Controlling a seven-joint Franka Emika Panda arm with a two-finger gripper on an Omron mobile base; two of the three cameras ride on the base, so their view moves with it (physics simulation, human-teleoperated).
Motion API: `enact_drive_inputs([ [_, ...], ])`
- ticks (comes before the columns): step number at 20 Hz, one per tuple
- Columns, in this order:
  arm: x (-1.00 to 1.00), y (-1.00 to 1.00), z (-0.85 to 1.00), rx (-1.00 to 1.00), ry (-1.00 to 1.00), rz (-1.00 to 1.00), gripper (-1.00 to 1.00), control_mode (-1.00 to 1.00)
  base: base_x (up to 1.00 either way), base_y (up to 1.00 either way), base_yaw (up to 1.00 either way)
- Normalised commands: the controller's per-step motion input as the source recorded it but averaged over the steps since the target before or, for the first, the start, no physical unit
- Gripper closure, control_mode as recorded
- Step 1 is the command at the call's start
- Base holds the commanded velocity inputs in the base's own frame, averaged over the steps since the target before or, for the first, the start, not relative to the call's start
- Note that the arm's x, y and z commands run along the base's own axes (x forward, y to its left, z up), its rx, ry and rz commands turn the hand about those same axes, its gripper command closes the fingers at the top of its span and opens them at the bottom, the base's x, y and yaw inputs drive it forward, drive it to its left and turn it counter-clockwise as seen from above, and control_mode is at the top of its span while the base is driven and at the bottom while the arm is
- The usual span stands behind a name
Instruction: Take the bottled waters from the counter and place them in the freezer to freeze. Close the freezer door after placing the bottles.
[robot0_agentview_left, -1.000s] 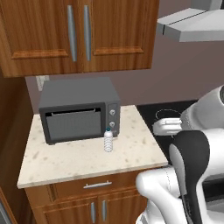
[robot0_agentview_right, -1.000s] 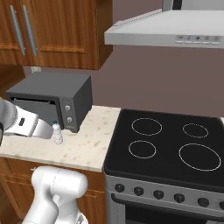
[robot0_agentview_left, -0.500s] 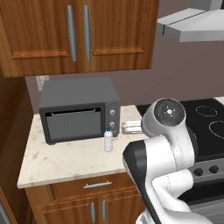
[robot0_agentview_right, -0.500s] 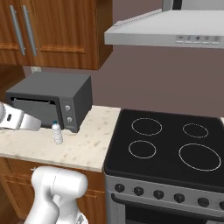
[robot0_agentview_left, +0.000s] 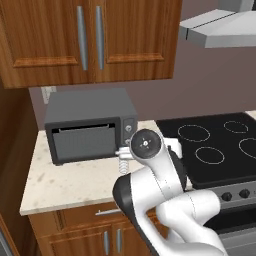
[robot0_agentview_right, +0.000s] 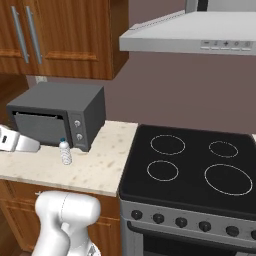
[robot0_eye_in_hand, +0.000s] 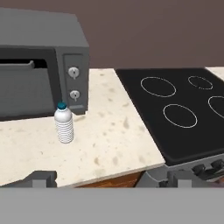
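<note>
The hand (robot0_eye_in_hand: 105, 178) is spread wide and holds nothing, its finger tips (robot0_eye_in_hand: 41, 178) rising at the bottom of the hand view. Ahead, one bottled water (robot0_eye_in_hand: 64, 123) stands upright on the counter (robot0_eye_in_hand: 109, 144), just before the toaster oven (robot0_eye_in_hand: 39, 65). In the left base view the gripper's fingers hide the upper half of that bottle.

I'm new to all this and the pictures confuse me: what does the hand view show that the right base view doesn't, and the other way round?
Hand view alone: the gripper's two open finger tips rising at the bottom. Right base view alone: the range hood, the wooden wall cabinets, and the oven knobs in full. Both share one bottled water standing upright on the counter, in front of the toaster oven, beside the black stovetop.
</note>
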Motion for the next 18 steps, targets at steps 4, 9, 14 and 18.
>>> enact_drive_inputs([
  [4, 0.38, 0.14, -0.71, 0.01, -0.01, -0.18, -1.0, -1.0, 0.0, 0.0, 0.0],
  [9, 0.25, 0.08, -0.45, 0.0, -0.18, -0.1, -1.0, -1.0, 0.0, 0.0, 0.0],
  [14, 0.17, 0.0, -0.43, 0.02, -0.21, -0.01, -1.0, -1.0, 0.0, 0.0, 0.0],
  [18, 0.03, 0.0, -0.24, 0.08, -0.22, 0.01, -1.0, -1.0, 0.0, 0.0, 0.0],
])
